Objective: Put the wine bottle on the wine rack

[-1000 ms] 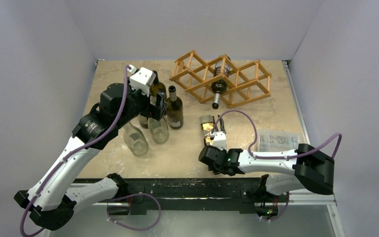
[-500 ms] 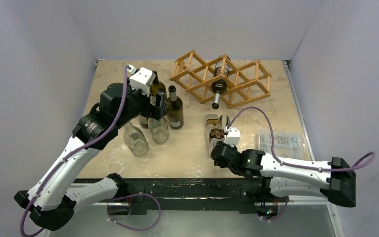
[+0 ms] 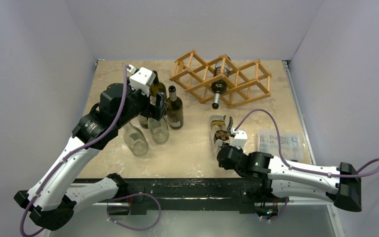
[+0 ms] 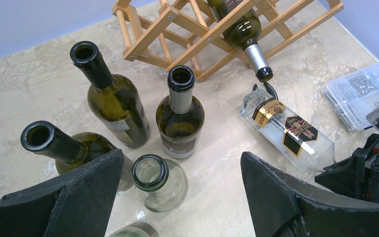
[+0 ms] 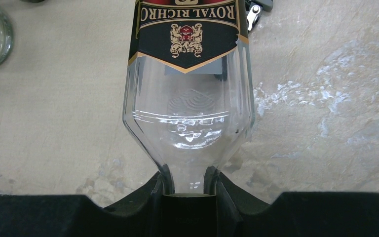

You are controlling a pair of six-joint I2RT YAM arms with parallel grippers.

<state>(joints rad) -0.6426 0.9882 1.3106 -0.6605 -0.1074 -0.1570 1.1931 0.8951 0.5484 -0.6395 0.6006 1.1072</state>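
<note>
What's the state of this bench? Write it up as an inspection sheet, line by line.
Surface: beige marbled tabletop; no spills seen.
Job's things: light-brown wooden lattice wine rack at the far side, a dark glass bottle lying in one cell; clear square bottle with black-and-gold label held tilted in the right gripper.
Clutter: three dark green bottles and two clear glass bottles standing at left; clear plastic compartment box at right.
Grippers: left gripper open above the standing bottles; right gripper shut on the clear square bottle's neck.
Cables: purple cable looping from each wrist.
Surroundings: plain grey walls; nothing else seen.
</note>
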